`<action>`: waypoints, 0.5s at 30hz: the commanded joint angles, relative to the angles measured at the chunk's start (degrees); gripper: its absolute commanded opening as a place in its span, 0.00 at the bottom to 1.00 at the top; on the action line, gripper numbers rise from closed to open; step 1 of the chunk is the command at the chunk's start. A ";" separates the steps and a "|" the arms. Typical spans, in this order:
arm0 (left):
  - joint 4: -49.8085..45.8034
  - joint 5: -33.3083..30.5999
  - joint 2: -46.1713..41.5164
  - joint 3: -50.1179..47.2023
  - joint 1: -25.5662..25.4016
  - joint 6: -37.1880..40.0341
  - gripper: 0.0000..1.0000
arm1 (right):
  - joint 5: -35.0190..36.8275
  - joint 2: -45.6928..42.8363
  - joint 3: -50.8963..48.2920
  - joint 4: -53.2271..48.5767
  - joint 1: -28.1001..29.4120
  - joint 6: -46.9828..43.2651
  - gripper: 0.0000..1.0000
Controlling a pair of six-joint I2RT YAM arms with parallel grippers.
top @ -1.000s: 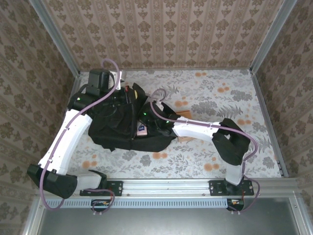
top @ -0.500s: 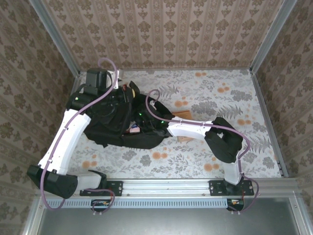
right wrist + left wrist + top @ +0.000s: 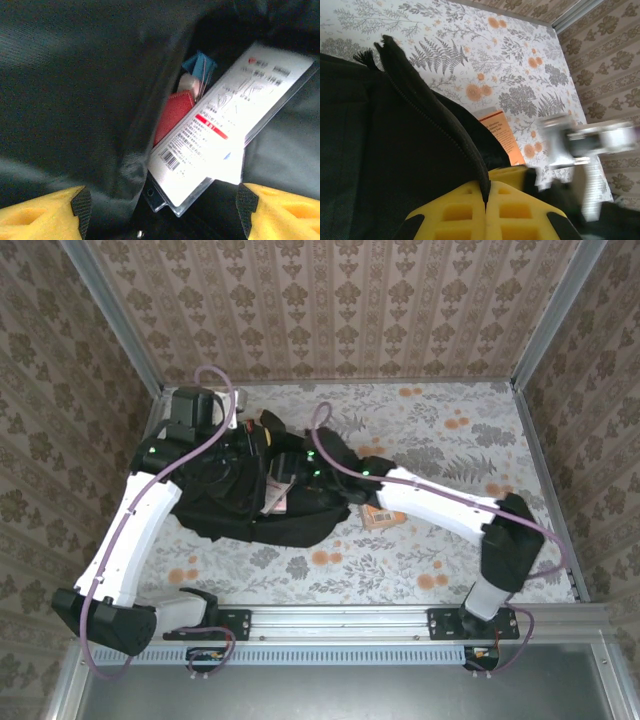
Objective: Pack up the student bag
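My right claw (image 3: 160, 210) gapes open and empty just above one clear packet (image 3: 225, 125) lying inside the student bag (image 3: 225, 510), left of centre in the overhead frame; my left claw (image 3: 486, 197) pinches the bag's zipper edge. Inside I count one red pouch (image 3: 172, 117) and one blue item (image 3: 200, 65); one orange box (image 3: 380, 519) waits on the table (image 3: 450, 430), likely next to pack.

student bag (image 3: 222, 515): matt black cloth | packet (image 3: 225, 130): glossy clear plastic | rail (image 3: 340, 619): smooth bare metal
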 commanded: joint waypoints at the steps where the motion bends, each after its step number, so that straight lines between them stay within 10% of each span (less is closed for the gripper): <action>1: 3.13 -0.20 -1.05 -0.92 0.08 1.28 0.00 | -1.43 -7.41 -6.21 -5.62 -5.34 -7.67 0.81; 15: 0.75 -11.48 -3.68 -3.40 -0.60 4.38 0.00 | -8.06 -0.92 -13.61 -18.67 -27.32 -19.07 0.92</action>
